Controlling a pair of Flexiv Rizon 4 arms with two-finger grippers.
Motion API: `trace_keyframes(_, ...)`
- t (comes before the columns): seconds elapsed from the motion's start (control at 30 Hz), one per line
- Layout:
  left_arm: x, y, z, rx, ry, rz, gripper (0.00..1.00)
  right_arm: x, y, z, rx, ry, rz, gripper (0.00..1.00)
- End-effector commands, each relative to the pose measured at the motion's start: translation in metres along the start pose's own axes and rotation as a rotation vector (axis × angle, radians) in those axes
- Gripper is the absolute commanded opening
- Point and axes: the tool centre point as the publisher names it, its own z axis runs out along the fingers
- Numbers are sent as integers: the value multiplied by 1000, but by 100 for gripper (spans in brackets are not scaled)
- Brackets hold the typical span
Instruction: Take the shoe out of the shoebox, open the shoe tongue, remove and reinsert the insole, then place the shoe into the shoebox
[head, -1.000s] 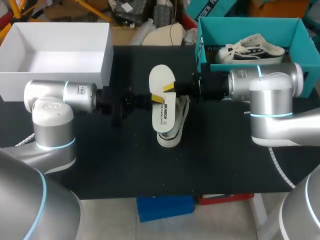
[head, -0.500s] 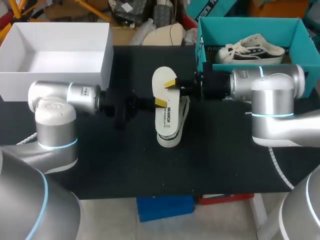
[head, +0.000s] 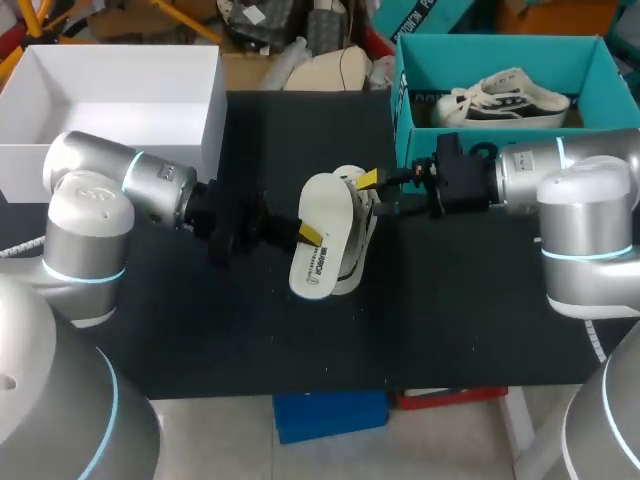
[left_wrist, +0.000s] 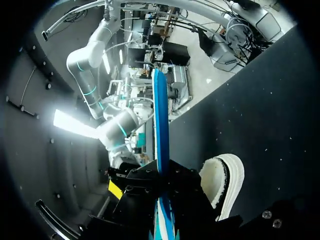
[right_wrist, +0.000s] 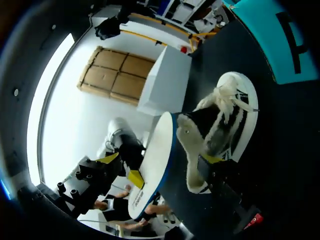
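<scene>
R arm (head: 520, 178) let go insole (head: 328, 215), shifted to shoe (head: 360, 240) collar; L jaws swung insole left, tilted.

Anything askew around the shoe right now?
The insole is out of the shoe, gripped by the left hand and slanted across it, one end overhanging the side. Nothing else stands out.

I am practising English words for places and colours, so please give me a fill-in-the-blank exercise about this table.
1. The gripper holding the white flat insole belongs to my ___ arm.
2. A second white canvas sneaker lies inside the ___ cardboard box.
3. The black-and-white sneaker outside that box rests on the ___ tabletop.
Missing words: left, teal, black.
</scene>
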Motion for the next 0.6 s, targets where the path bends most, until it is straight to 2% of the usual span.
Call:
trace_keyframes(0.03, -3, -9, -6, 1, 51, -11, 0, 11, -11, -28, -11, -47, 2, 100)
trace_keyframes(0.57, -3, -9, -6, 1, 51, -11, 0, 10, -11, -29, -15, -38, -1, 100)
trace_keyframes(0.6, -4, -13, -5, 37, 24, -57, 0, 9, -12, -31, -9, -73, -11, 100)
